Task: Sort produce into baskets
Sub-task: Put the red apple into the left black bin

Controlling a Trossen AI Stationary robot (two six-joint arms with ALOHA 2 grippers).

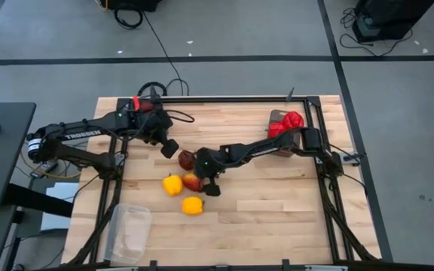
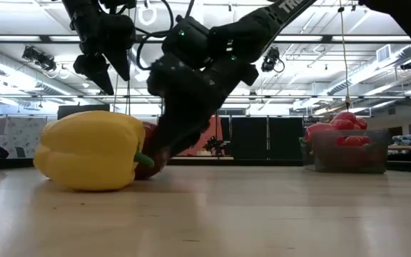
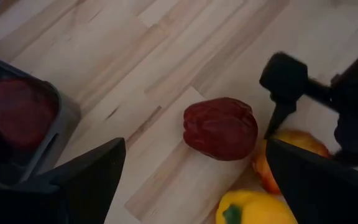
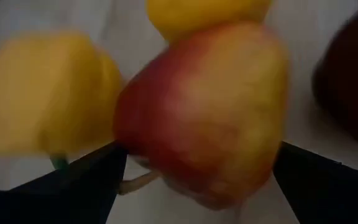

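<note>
A red-and-yellow pepper [image 1: 193,181] lies on the table between a yellow pepper [image 1: 172,184] and a dark maroon pepper [image 1: 186,159]. An orange-yellow pepper [image 1: 192,205] lies nearer the front. My right gripper [image 1: 202,179] is open and lowered over the red-and-yellow pepper [image 4: 204,112], one finger on each side of it. My left gripper [image 1: 170,147] is open and empty, raised just left of the maroon pepper [image 3: 221,127]. A dark tub [image 1: 296,139] at the far right holds red peppers [image 1: 286,123]. A dark tub [image 3: 55,118] at the far left holds a maroon one. My right gripper comes slanting down from the table's right onto the red-and-yellow pepper's two sides [image 4: 132,143]. The pepper lies on the table. I cannot tell whether the fingers [image 4: 92,174] touch it.
A clear tub [image 1: 129,232] stands at the near left corner. In the low view the yellow pepper [image 2: 88,150] fills the left foreground and the tub of red peppers [image 2: 344,146] stands at the right. Bare wood lies at the near right.
</note>
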